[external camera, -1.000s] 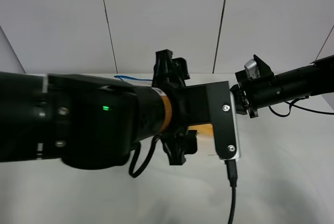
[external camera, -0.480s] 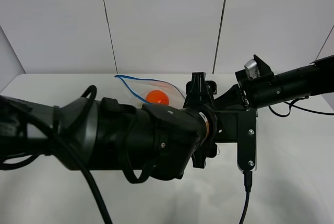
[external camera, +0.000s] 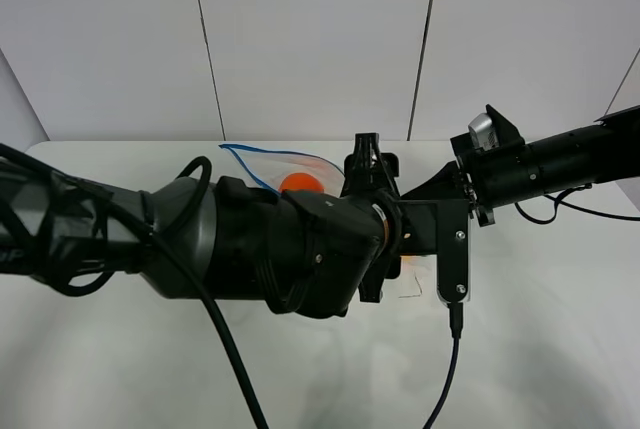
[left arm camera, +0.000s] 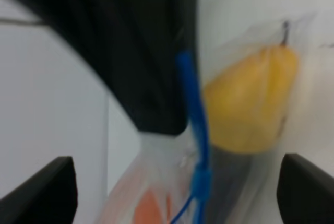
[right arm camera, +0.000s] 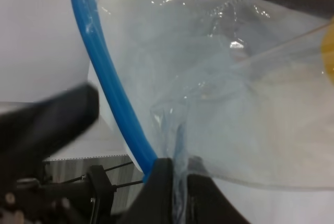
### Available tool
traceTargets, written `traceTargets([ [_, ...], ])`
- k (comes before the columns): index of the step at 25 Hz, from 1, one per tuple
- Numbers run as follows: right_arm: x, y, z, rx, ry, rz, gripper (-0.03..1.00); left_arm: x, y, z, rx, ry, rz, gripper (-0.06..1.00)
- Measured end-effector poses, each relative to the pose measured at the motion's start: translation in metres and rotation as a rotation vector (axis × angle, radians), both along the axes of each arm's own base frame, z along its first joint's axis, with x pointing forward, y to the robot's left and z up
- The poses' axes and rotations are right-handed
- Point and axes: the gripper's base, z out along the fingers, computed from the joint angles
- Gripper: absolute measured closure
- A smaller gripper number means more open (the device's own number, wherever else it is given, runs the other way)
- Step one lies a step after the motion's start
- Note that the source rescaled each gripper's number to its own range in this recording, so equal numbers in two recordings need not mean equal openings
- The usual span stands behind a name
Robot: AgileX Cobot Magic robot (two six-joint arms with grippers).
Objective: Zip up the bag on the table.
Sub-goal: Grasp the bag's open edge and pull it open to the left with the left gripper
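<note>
- Clear, crinkly plastic marked the bag (external camera: 262, 163), which lay on the table (external camera: 560, 349) in the upper centre of the high view, near the far edge and mostly hidden behind the left arm (external camera: 200, 249).
- Its blue zipper strip (external camera: 240, 152) curved along the bag's upper edge, and an orange toy (external camera: 298, 185) showed through the plastic just below it.
- In the blurred left wrist view the strip ran down the middle of the frame, with a yellow toy (left arm camera: 250, 104) inside the bag to its right.
- The left gripper (left arm camera: 177, 190) stood wide, its fingertips (left arm camera: 42, 187) in the two lower corners of that frame, with the strip between them and touching neither.
- The right gripper (right arm camera: 175, 187) was pinched tight on the bag's edge at the bottom centre of the right wrist view, just beside where the strip came down from the upper left.
- In the high view the right arm (external camera: 570, 159) reached in from the right edge and crowded against the left arm's wrist plate (external camera: 455, 249) right of centre.
- Bare white table lay open across the lower right of the high view, crossed only by a black cable (external camera: 445, 379) hanging from that plate.
- The table's far edge met grey wall panels (external camera: 310, 39) just behind the bag.
</note>
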Motion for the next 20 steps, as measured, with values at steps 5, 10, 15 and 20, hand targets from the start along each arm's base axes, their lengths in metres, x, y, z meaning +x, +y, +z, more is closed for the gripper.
traceTargets([
  [5, 0.0, 0.0, 0.0, 0.0, 0.0, 0.0, 0.97, 0.0001, 0.0, 0.0001, 0.0, -0.001, 0.001, 0.35],
  [10, 0.0, 0.0, 0.0, 0.0, 0.0, 0.0, 0.97, 0.0001, 0.0, 0.0001, 0.0, -0.002, 0.0, 0.51],
  [15, 0.0, 0.0, 0.0, 0.0, 0.0, 0.0, 0.97, -0.0002, -0.0002, 0.0001, 0.0, -0.002, -0.001, 0.66],
  [20, 0.0, 0.0, 0.0, 0.0, 0.0, 0.0, 0.97, -0.0073, -0.0046, -0.0002, 0.001, -0.002, -0.021, 0.7],
])
